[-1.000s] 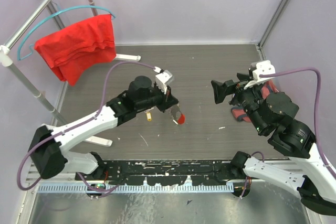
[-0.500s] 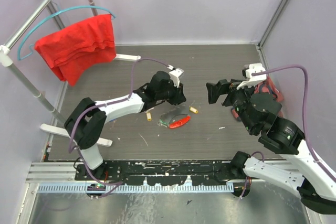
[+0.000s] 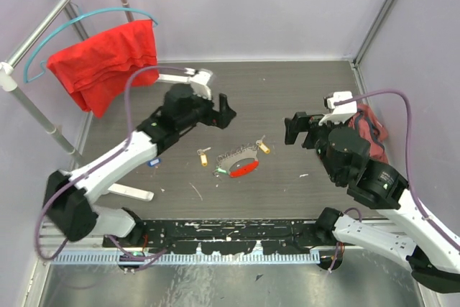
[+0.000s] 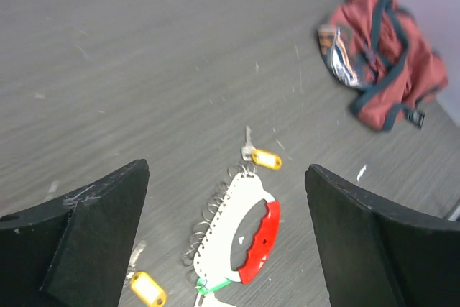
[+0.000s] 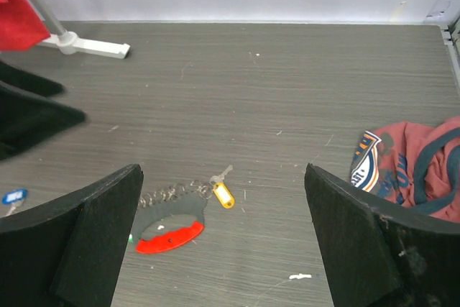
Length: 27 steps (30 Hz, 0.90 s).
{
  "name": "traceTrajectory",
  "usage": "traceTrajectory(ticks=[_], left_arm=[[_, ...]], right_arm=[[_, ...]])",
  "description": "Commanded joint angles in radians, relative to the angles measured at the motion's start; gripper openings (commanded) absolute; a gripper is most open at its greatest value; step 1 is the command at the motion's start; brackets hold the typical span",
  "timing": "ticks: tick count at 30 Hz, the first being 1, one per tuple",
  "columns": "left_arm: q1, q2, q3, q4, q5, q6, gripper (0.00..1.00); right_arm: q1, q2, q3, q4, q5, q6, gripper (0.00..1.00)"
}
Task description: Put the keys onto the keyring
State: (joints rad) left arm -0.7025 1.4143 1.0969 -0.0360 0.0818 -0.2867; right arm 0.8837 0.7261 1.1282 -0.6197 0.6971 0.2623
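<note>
The keyring (image 3: 243, 166) lies flat on the table, a red bar (image 4: 262, 241) joined to a pale loop edged with small wire rings (image 4: 228, 224). One yellow-tagged key (image 4: 264, 157) rests at its far end, touching the rings. Another yellow-tagged key (image 3: 203, 156) lies loose to the left. A green tag (image 4: 208, 289) sits at the keyring's near end. A blue tag (image 5: 13, 197) lies further left. My left gripper (image 3: 224, 111) hovers open above and behind the keyring (image 5: 169, 235), holding nothing. My right gripper (image 3: 296, 129) is open and empty, to the right of the keys.
A red cloth (image 3: 108, 62) hangs on a teal hanger from the rack at the back left, whose white foot (image 5: 86, 47) lies on the table. A crumpled reddish garment (image 3: 368, 131) sits at the right edge, behind the right arm.
My left gripper opened and let go of the keyring, then drew back up and to the left. The keyring now lies on the table. The right gripper edged slightly down.
</note>
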Motion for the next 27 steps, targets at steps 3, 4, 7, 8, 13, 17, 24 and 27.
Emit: traceTrajectory(ticks=[3,4,7,8,13,17,24,27], left_arm=[[0.089,-0.266,-0.061,-0.216,-0.195,-0.041,0.98],[0.100,-0.318,-0.079,-0.236,-0.224,-0.043,0.98],[0.113,-0.465,-0.135,-0.289,-0.320,-0.031,0.98],[0.115,-0.505,-0.147,-0.309,-0.351,-0.028,0.98],[0.116,-0.673,-0.232,-0.384,-0.430,-0.066,0.98],[0.115,-0.795,-0.286,-0.421,-0.478,-0.080,0.98],[0.115,-0.868,-0.297,-0.501,-0.487,-0.044,0.98],[0.115,-0.881,-0.299,-0.506,-0.486,-0.034,0.98]], right_arm=[[0.001,-0.121,-0.080,0.120,0.005,-0.076,1.00],[0.001,-0.137,-0.085,0.124,0.011,-0.082,1.00],[0.002,-0.181,-0.098,0.129,0.045,-0.089,1.00],[0.001,-0.195,-0.105,0.128,0.058,-0.083,1.00],[0.001,-0.259,-0.141,0.137,0.086,-0.081,1.00],[0.002,-0.263,-0.153,0.135,0.094,-0.083,1.00],[0.001,-0.256,-0.170,0.132,0.103,-0.075,1.00],[0.002,-0.269,-0.168,0.136,0.100,-0.076,1.00]])
